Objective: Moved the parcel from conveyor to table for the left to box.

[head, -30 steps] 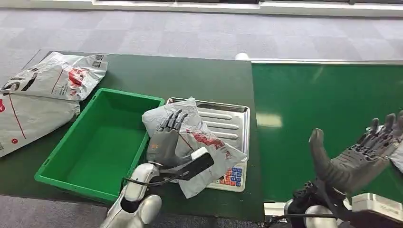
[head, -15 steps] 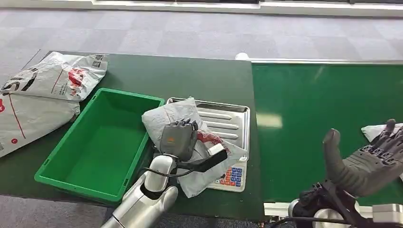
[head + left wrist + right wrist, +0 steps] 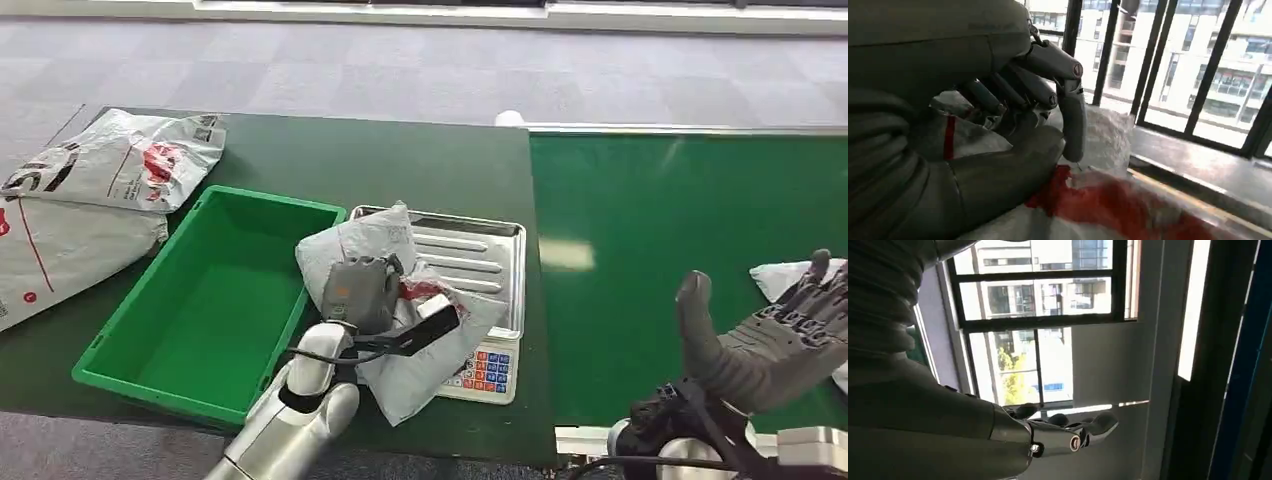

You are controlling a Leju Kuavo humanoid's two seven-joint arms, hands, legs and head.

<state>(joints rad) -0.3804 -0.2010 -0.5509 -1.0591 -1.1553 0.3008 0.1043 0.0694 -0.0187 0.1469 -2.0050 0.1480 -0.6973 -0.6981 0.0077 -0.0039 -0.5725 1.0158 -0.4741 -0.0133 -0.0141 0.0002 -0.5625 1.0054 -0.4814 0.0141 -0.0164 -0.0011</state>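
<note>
left hand (image 3: pixel 358 292) clenched down on the grey parcel (image 3: pixel 400 310) with the red print, fingers curled into the plastic, as seen in the left wrist view too. parcel draped over the metal scale tray (image 3: pixel 480 262), at about 3 o'clock from the green bin (image 3: pixel 215 300), one corner hanging past the scale keypad (image 3: pixel 488 375) toward the table edge. right hand (image 3: pixel 770 340) released, fingers spread and holding nothing, raised above the conveyor belt (image 3: pixel 680 230) with a white parcel (image 3: pixel 785 278) just beyond it at about 12 o'clock.

risks from here, as a judgement: grip looks like a bunch of loose film rather than the contents, so could slip out on the lift and drop on the table short of the bin. limp bag could also snag on the bin's near wall and fold over the rim instead of going in. dragging rather than lifting might shift the scale. meanwhile the white parcel on the belt sits close to the open right hand and could be nudged.

count: one green bin, one scale, one parcel in the left hand, one parcel on the belt, two large bags (image 3: pixel 120 160) lying on the table at 10 o'clock from the bin, two robot hands.
</note>
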